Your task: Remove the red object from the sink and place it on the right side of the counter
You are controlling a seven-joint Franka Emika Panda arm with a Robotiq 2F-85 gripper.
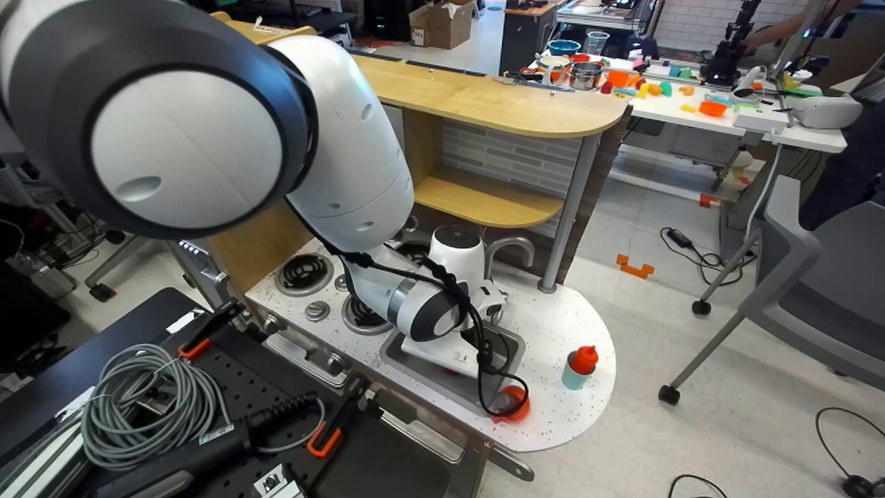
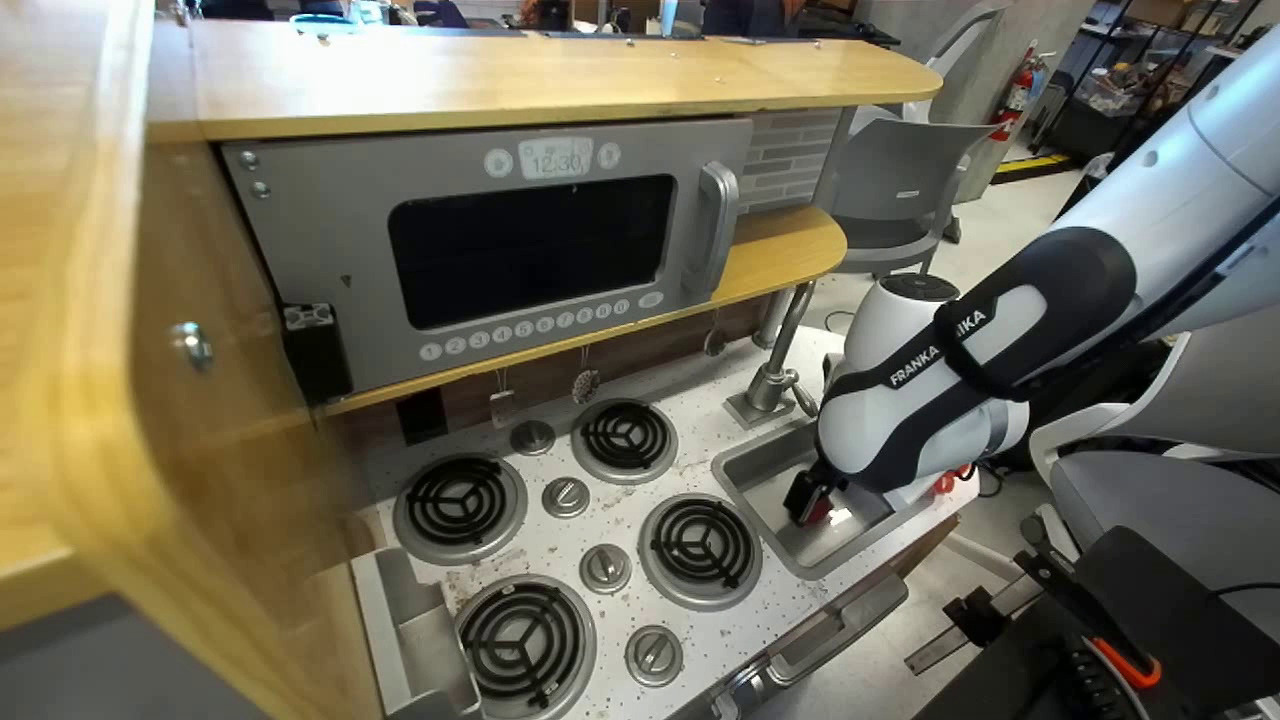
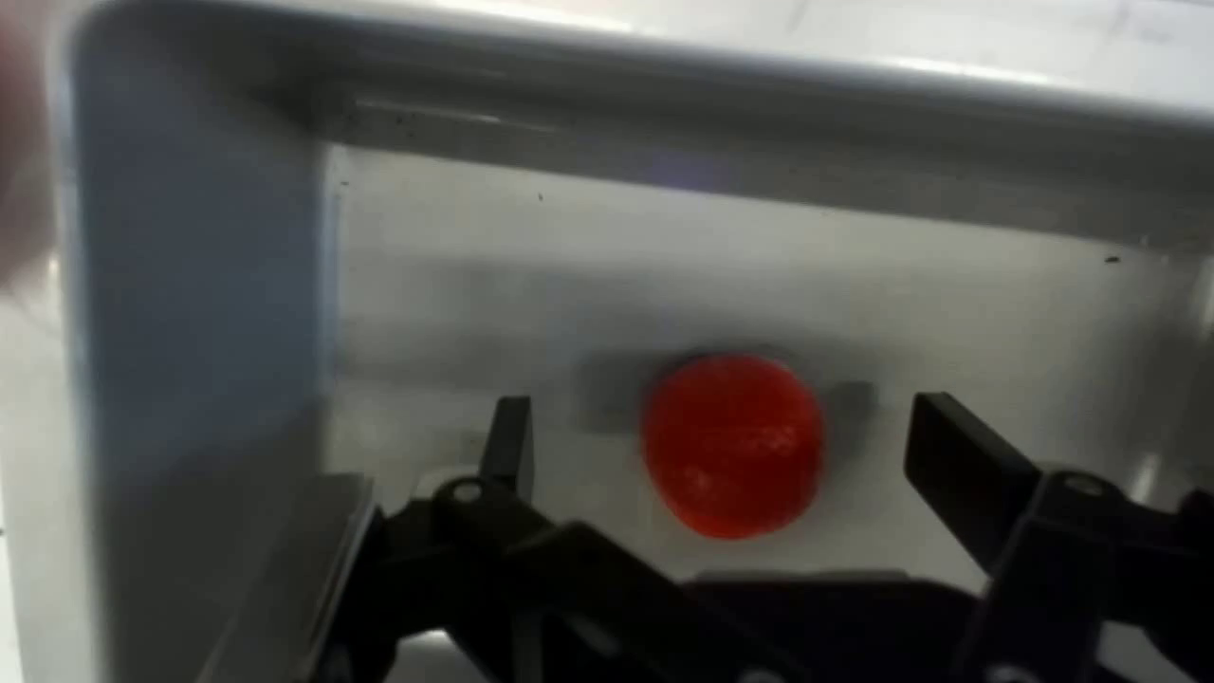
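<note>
Gripper [image 3: 726, 455] spread wide above the floor of the sink [image 3: 664, 133], round red object [image 3: 732, 446] between its fingers [image 3: 963, 465].

In the wrist view I see a gap between each fingertip and the round red object, which lies on the grey floor of the sink. Well apart from the gripper, in an exterior view, I see a teal cup [image 1: 574, 378] on the counter [image 1: 553, 325], holding a red bottle-shaped thing [image 1: 585, 360]; nearer the gripper, just beside the sink's corner, sits an orange-red item [image 1: 516, 396], partly behind a cable [image 1: 482, 354].
</note>
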